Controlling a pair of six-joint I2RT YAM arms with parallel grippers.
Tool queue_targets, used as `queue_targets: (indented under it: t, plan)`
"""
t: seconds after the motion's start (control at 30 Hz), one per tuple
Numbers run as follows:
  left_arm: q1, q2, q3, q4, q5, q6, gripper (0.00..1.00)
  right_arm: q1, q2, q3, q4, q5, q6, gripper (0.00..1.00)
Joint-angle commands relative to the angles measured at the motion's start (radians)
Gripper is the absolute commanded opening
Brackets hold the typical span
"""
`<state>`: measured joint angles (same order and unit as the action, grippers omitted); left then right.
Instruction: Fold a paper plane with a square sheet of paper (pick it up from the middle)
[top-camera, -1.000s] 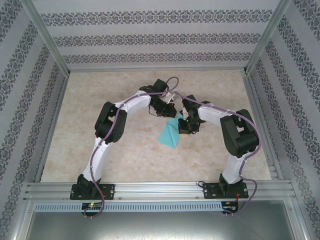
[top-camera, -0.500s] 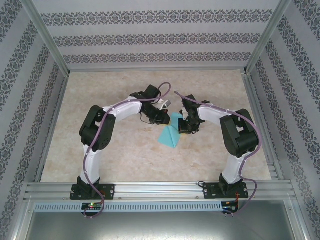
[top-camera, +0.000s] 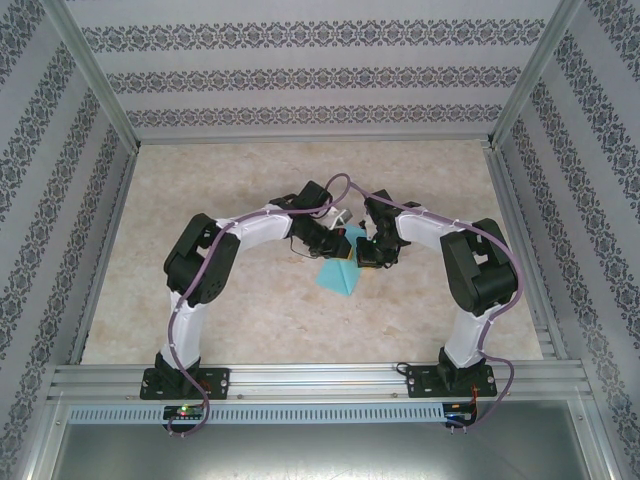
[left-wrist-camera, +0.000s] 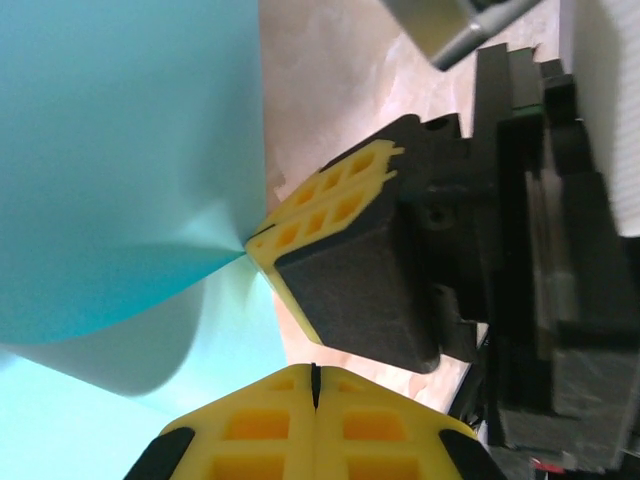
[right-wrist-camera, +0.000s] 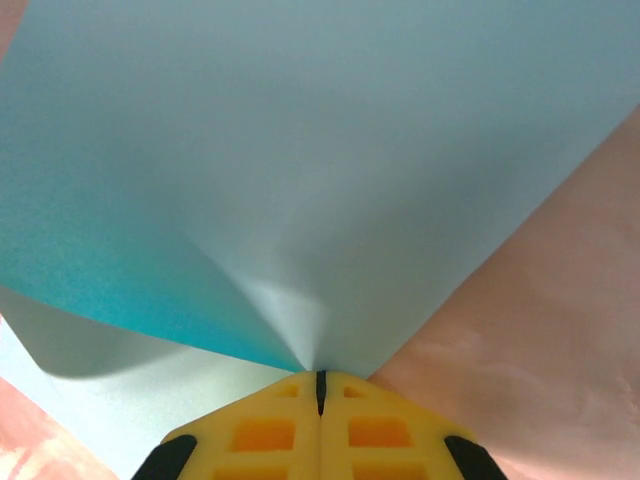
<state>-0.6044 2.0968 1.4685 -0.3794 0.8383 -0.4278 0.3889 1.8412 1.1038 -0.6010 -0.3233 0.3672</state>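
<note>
Two robot arms meet over a marbled table (top-camera: 200, 200), where the right hand (top-camera: 368, 252) has its yellow fingers pressed together on a turquoise sheet of paper (top-camera: 338, 275). The right wrist camera shows the sheet (right-wrist-camera: 320, 150) puckering to a point exactly at the tips of the right hand (right-wrist-camera: 320, 380) and fanning wide away from them, one edge curling over a paler layer beneath. From above, the sheet runs from the right hand toward the arms' bases as a pointed, partly folded shape. The left hand (top-camera: 335, 243) sits just beside the right hand. In its own wrist view the left hand (left-wrist-camera: 315, 385) has its fingers shut tight, facing the right hand (left-wrist-camera: 270, 235) and the pinched sheet (left-wrist-camera: 120, 150). Whether the left hand also grips paper cannot be told.
</note>
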Motion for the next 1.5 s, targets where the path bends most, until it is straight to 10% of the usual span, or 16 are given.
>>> queue_targets:
  t: [0.0, 0.83, 1.47]
  plan:
    - [-0.014, 0.047, -0.001, 0.007, 0.005, 0.017, 0.03, 0.012, 0.035, -0.047, -0.002, 0.025, 0.007, 0.00]
    - [-0.012, 0.135, 0.018, -0.108, -0.171, 0.118, 0.03, 0.011, 0.002, -0.050, 0.007, 0.039, 0.015, 0.00]
    - [-0.011, 0.192, 0.014, -0.098, -0.174, 0.123, 0.02, 0.018, -0.316, -0.202, 0.149, -0.095, 0.207, 0.09]
